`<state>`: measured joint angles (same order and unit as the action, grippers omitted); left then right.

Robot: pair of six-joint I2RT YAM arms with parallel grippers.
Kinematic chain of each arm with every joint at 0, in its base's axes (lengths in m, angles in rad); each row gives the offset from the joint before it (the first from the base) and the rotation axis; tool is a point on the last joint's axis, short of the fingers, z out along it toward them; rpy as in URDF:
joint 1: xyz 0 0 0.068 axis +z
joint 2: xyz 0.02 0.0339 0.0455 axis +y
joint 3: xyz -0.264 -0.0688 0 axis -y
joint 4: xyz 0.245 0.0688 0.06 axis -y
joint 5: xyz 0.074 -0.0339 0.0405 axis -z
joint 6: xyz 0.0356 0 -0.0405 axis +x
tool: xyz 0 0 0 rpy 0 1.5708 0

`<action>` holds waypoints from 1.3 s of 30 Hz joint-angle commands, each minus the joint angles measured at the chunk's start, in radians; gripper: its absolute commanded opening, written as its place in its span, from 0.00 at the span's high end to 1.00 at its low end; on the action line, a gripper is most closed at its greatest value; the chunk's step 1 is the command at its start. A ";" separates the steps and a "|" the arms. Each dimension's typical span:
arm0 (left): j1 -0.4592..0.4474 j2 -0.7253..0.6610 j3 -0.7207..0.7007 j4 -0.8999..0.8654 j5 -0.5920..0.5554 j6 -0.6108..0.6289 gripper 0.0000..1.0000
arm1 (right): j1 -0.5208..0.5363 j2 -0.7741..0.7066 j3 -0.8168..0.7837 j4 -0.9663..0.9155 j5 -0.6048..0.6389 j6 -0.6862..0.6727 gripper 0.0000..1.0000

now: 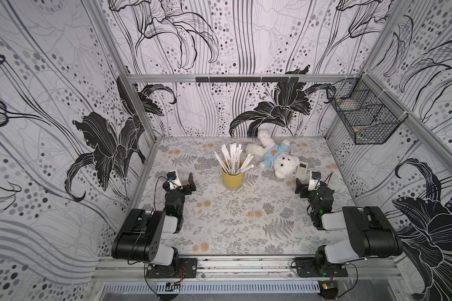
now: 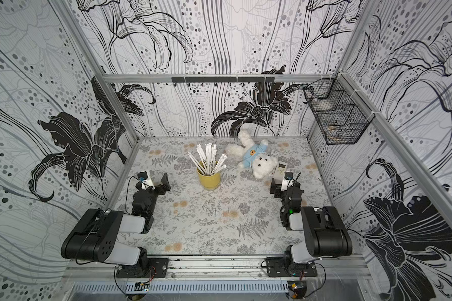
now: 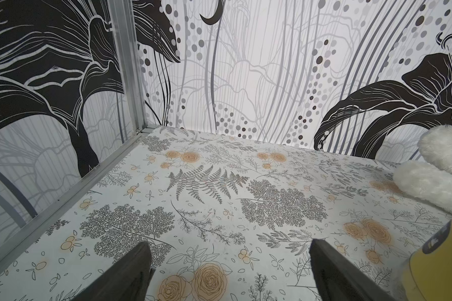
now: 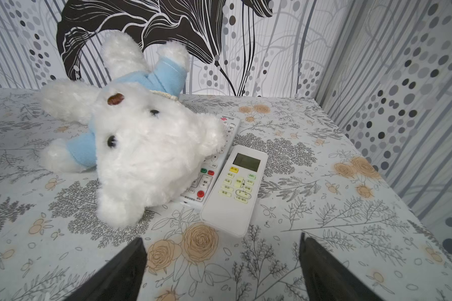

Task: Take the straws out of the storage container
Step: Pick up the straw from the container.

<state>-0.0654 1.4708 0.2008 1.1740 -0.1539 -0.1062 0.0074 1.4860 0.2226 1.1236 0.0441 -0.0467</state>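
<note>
White paper-wrapped straws (image 1: 232,159) all stand fanned out in the mustard-yellow cup (image 1: 232,181) mid-table, near a white teddy bear (image 1: 274,157). Off to either side, the left gripper (image 3: 230,250) and right gripper (image 4: 221,242) sit with jaws wide, holding nothing.

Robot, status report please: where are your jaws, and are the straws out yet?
Left gripper, right gripper: jaws open, empty, off the yellow cup. Straws fanned inside it, none out. Teddy beside the cup, apart; path looks clear.
</note>
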 commanded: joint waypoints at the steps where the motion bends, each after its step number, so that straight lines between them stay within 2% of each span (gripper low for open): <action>1: -0.002 0.003 0.012 0.050 -0.007 0.016 0.02 | -0.007 0.012 0.019 0.028 -0.010 -0.018 0.04; 23: 0.005 0.002 0.012 0.045 0.009 0.010 0.02 | -0.007 0.006 0.019 0.026 0.009 -0.014 0.05; 26: 0.005 -0.009 -0.003 0.073 -0.006 0.009 0.01 | -0.007 -0.069 0.045 -0.085 0.063 0.003 0.04; 28: 0.007 -0.072 -0.009 0.027 -0.024 -0.003 0.07 | -0.007 -0.144 0.070 -0.209 0.125 0.008 0.03; 32: 0.006 -0.272 -0.003 -0.138 -0.071 -0.012 0.16 | -0.007 -0.290 -0.002 -0.200 0.162 0.048 0.01; 33: 0.004 -0.331 -0.009 -0.167 -0.077 -0.029 0.19 | -0.007 -0.342 -0.003 -0.239 0.180 0.076 0.04; 36: -0.020 -0.492 -0.012 -0.282 -0.072 -0.084 0.26 | -0.007 -0.509 0.067 -0.493 0.218 0.169 0.11; 39: -0.090 -0.565 0.005 -0.375 -0.082 -0.084 0.30 | -0.007 -0.638 0.145 -0.705 0.184 0.222 0.14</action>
<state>-0.1085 0.9401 0.1986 0.9340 -0.2207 -0.1638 0.0048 0.9253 0.2958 0.6598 0.2142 0.0860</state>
